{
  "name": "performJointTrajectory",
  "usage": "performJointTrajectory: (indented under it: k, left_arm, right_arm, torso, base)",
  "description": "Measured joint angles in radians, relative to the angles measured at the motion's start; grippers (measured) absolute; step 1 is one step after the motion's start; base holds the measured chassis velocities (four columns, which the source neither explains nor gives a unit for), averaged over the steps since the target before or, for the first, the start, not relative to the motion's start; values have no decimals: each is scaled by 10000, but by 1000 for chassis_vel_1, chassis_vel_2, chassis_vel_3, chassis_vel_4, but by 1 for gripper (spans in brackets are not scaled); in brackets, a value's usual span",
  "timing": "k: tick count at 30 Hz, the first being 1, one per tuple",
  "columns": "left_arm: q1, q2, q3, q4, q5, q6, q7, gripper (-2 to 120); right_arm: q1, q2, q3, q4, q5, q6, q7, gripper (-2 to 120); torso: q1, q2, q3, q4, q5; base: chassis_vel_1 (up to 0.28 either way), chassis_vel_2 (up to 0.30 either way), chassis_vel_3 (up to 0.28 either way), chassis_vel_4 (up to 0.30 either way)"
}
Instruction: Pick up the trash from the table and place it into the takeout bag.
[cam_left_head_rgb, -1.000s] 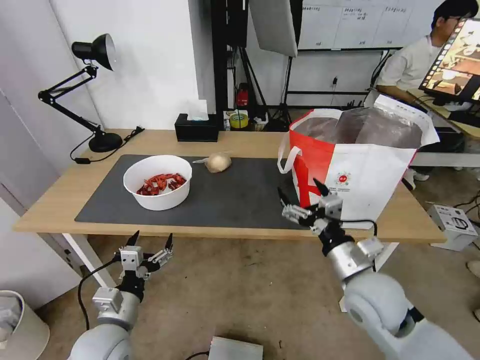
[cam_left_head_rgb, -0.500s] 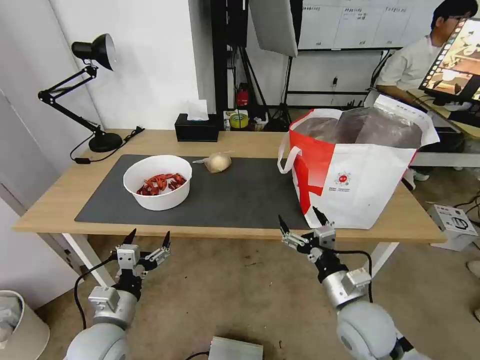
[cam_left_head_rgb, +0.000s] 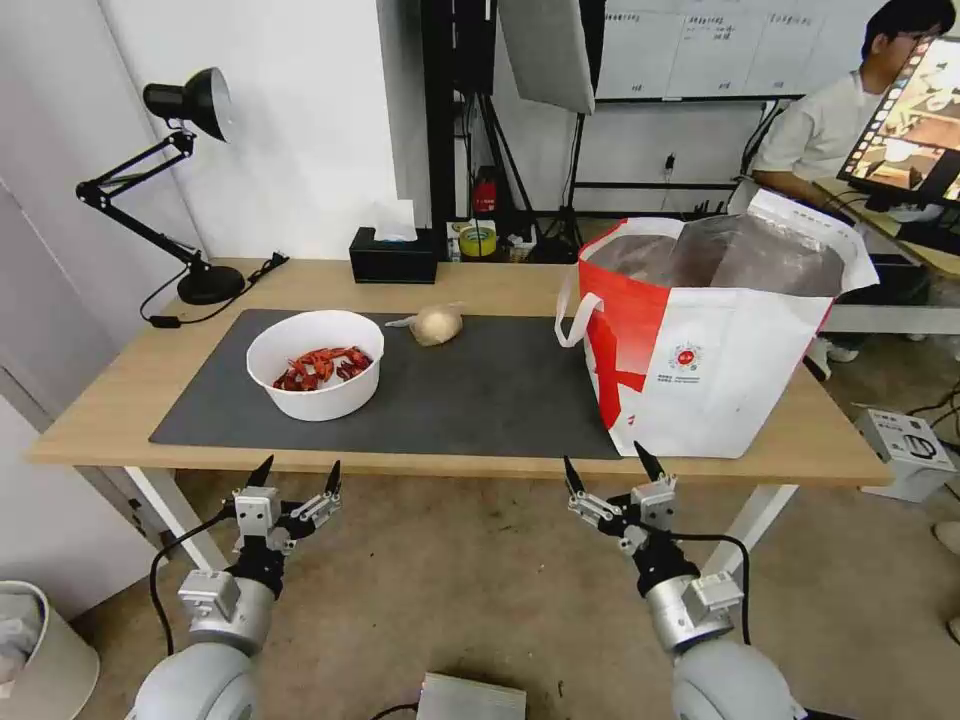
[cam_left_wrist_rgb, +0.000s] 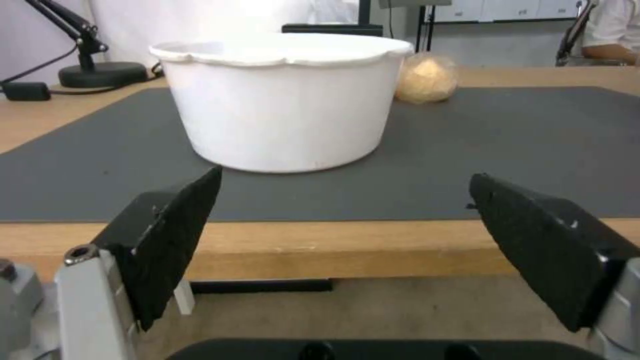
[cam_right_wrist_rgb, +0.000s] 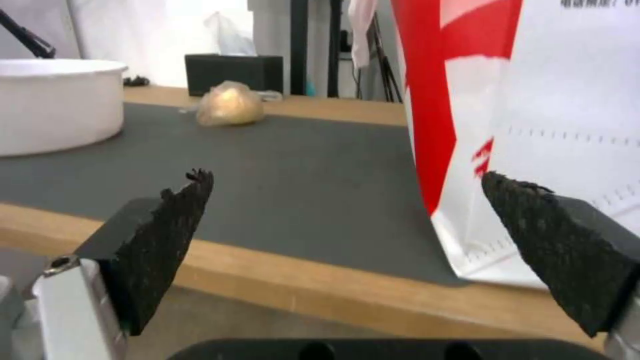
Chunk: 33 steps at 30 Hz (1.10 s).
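Grippers hover in front of the table's near edge, both spread wide and empty, free to reach forward: left gripper faces the bowl on the mat; right gripper sits in front of the takeout bag; film-wrapped lump lies between.

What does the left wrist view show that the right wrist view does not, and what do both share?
Left wrist view alone: the desk lamp's base and the open left gripper before the table edge. Right wrist view alone: the takeout bag's red and white side, the black tissue box and the open right gripper. Both: the white bowl, the film-wrapped beige lump and the dark grey mat.
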<state>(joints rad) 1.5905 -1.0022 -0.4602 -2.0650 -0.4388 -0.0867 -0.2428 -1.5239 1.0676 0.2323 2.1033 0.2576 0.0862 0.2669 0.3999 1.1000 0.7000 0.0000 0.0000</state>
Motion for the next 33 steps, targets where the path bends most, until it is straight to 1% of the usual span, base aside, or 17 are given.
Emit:
performJointTrajectory:
  k: [9, 13, 14, 15, 18, 19, 22, 23, 26, 27, 31, 32, 33]
  left_arm:
    - [-93, -42, 96, 178, -4, -14, 5, 100]
    - [-172, -92, 161, 277, -1, -22, 7, 100]
    - [-198, -166, 171, 362, 8, -79, 7, 100]
    - [-198, -166, 171, 362, 8, -79, 7, 100]
    - [-191, -233, 171, 422, 20, -127, 7, 100]
    - [-191, -233, 171, 422, 20, -127, 7, 100]
    - [-226, -223, 172, 451, 18, -129, 2, 100]
    - [-226, -223, 172, 451, 18, -129, 2, 100]
    - [-215, -169, 118, 413, -22, -129, 3, 100]
    - [-215, -169, 118, 413, -22, -129, 3, 100]
    - [-178, -191, 64, 403, -33, -130, 2, 100]
    - [-178, -191, 64, 403, -33, -130, 2, 100]
    - [-177, -202, 58, 405, -35, -129, 2, 100]
  right_arm:
    - [-70, -31, -24, -154, -52, -35, 63, 100]
    - [87, -37, -160, -253, -25, -65, 63, 100]
    - [402, -46, -291, -342, 77, -94, -51, 100]
    - [402, -46, -291, -342, 77, -94, -51, 100]
    - [1154, -179, -548, -475, 487, -192, -566, 100]
    - [1154, -179, -548, -475, 487, -192, -566, 100]
    - [2163, -319, -914, -756, 991, -463, -912, 100]
    - [2163, -319, -914, -756, 991, -463, -912, 100]
    - [3498, -314, -1465, -1241, 1181, -846, -939, 100]
    - [3498, -314, -1465, -1241, 1181, -846, -939, 100]
    - [5233, -140, -2340, -1900, 1583, -1420, -803, 100]
    - [5233, -140, -2340, -1900, 1583, -1420, -803, 100]
    - [5650, -93, -2558, -2109, 1750, -1619, -750, 100]
  torso:
    - [0, 0, 0, 0, 0]
    - [0, 0, 0, -1, 0]
    - [0, 0, 0, -2, 0]
    - [0, 0, 0, -2, 0]
    - [0, 0, 0, 0, 0]
    - [0, 0, 0, 0, 0]
    - [0, -1, 1, 0, 0]
    - [0, -1, 1, 0, 0]
    - [1, 0, 1, -1, 1]
    - [1, 0, 1, -1, 1]
    - [1, -1, 1, 1, 1]
    - [1, -1, 1, 1, 1]
    - [1, -1, 1, 0, -2]
  base:
    - [0, 0, 0, 0]
    - [0, 0, 0, 0]
    - [0, 0, 0, 0]
    - [0, 0, 0, 0]
    - [0, 0, 0, 0]
    - [0, 0, 0, 0]
    - [0, 0, 0, 0]
    - [0, 0, 0, 0]
    - [0, 0, 0, 0]
    - [0, 0, 0, 0]
    - [0, 0, 0, 0]
    - [0, 0, 0, 0]
    - [0, 0, 0, 0]
